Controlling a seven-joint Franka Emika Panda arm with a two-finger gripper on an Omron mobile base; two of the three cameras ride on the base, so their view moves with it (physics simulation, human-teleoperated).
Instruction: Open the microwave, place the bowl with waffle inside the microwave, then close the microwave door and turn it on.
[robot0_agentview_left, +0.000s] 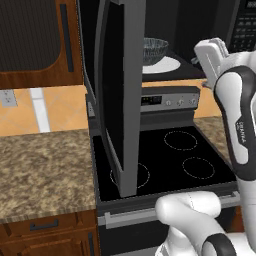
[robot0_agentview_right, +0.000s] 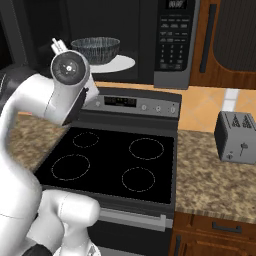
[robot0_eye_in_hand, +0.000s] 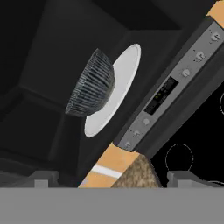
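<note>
You see the bowl (robot0_agentview_right: 95, 49) sitting on the white turntable (robot0_agentview_right: 117, 64) inside the microwave (robot0_agentview_right: 172, 45), its door (robot0_agentview_left: 120, 95) swung wide; your pincer (robot0_eye_in_hand: 113, 178) is spread and empty.

A dark grey microwave (robot0_agentview_right: 150, 45) above the stove stands open, its black-glass microwave door (robot0_agentview_left: 117, 95) swung wide out to the left. Inside, a striped blue-grey and white bowl (robot0_agentview_right: 95, 50) sits upright on the white round turntable (robot0_agentview_right: 120, 63). Keypad panel at right.
</note>
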